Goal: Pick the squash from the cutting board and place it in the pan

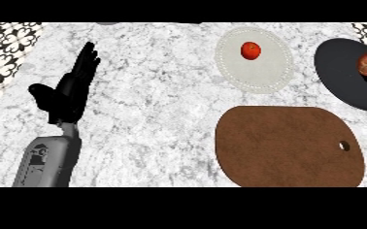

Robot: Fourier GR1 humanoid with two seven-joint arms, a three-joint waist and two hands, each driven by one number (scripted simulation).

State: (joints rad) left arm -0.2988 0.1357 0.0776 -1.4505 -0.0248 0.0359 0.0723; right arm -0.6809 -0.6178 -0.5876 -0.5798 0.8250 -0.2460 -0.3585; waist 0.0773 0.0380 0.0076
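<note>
**As seen from the head: counter, cutting board, plate and pan, with left robot hand at rest**

Where viewed steeply from above, pale marbled counter (158,102) across the whole field. Brown oval cutting board (287,148) low and to the right, lying flat, with a small hanging hole (344,146) near its right end; taken as the landmark for all that follows.

Directly beyond the cutting board, apart from it by a narrow strip of counter: round white plate (269,75) with a dotted rim, carrying one small red fruit (250,50) on the half farther from the board.

Beyond the cutting board and to its right, just beside the plate: dark pan (341,73), cut by the right edge of the view. Inside the pan, at that same edge: reddish-brown item (362,65), only a sliver showing; possibly the squash, though too little visible to tell.

Well to the left of the cutting board: left robot hand (72,89), black, released, fingers straight and pointing away from the lower edge, thumb spread to the left, grasping nothing and resting apart from every item. Grey forearm (46,162) below it, entering from the lower edge.

Far from the cutting board, at the upper left corner: patterned black-and-white surface (14,43) bordering the counter.
</note>
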